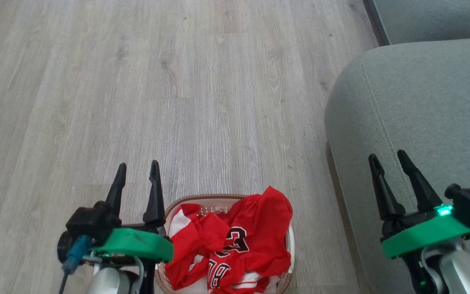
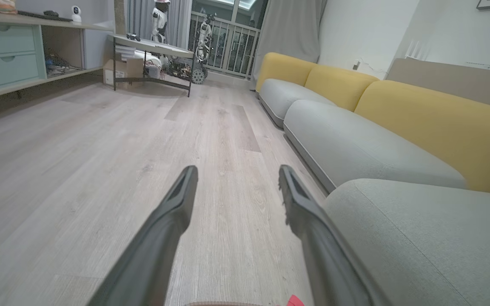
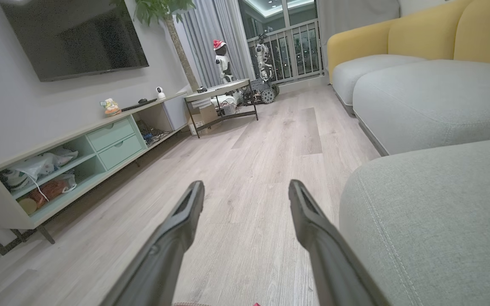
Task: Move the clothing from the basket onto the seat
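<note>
Red clothing (image 1: 235, 245) with black-and-white numerals lies heaped in the small oval basket (image 1: 186, 201) at the bottom centre of the head view, one corner draped over the right rim. My left gripper (image 1: 137, 167) stands open just left of the basket, above the floor, holding nothing. My right gripper (image 1: 388, 157) is open over the front edge of the grey-green seat (image 1: 422, 106) at the right. In the left wrist view, the open left gripper (image 2: 236, 170) points along the floor, a red tip of clothing (image 2: 294, 301) at the bottom edge. In the right wrist view, the open right gripper (image 3: 245, 185) has the seat (image 3: 432, 199) to its right.
Pale wood floor (image 1: 178, 81) stretches ahead of the basket. A second sofa cushion (image 1: 435, 18) sits at the back right, with yellow backrests (image 2: 436, 123) behind. A mint TV cabinet (image 3: 79, 157) lines the left wall, and a metal table (image 3: 221, 91) with robots stands by the window.
</note>
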{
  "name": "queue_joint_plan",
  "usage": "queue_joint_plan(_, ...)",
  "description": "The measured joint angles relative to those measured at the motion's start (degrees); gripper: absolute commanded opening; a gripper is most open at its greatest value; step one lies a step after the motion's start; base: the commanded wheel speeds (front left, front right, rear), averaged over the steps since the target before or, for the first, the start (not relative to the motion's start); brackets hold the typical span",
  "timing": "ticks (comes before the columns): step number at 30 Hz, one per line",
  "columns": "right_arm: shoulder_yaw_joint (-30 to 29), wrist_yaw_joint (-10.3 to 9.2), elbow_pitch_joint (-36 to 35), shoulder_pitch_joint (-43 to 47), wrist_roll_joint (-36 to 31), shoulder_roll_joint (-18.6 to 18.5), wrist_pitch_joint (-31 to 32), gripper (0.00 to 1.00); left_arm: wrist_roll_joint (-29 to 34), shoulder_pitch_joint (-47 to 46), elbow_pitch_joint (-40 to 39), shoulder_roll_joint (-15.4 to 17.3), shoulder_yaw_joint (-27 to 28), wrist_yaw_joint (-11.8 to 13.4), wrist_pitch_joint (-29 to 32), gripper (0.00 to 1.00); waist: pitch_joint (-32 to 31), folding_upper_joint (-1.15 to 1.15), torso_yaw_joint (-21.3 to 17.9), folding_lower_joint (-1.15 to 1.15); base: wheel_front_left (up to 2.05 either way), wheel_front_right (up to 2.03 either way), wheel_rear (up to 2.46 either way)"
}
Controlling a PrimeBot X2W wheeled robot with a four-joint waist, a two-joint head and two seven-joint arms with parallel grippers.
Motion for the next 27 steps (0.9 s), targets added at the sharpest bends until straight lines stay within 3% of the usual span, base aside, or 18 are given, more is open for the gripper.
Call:
queue_joint_plan(13,1.9,0.00,-1.4,-0.4,-7.0,-1.4,-2.3,1.00,7.6,-0.6,-1.7,0.2,-1.9,1.7,-2.0,1.00,-0.1,0.00,-0.1,0.00,0.00,0.00,0.00)
queue_joint_plan(27,2.0,0.00,-1.5,-1.1,-7.1,-1.6,-2.3,1.00,7.6,-0.7,-1.7,0.2,-1.9,1.7,-2.0,1.00,0.4,0.00,-0.5,0.00,0.00,0.00,0.00)
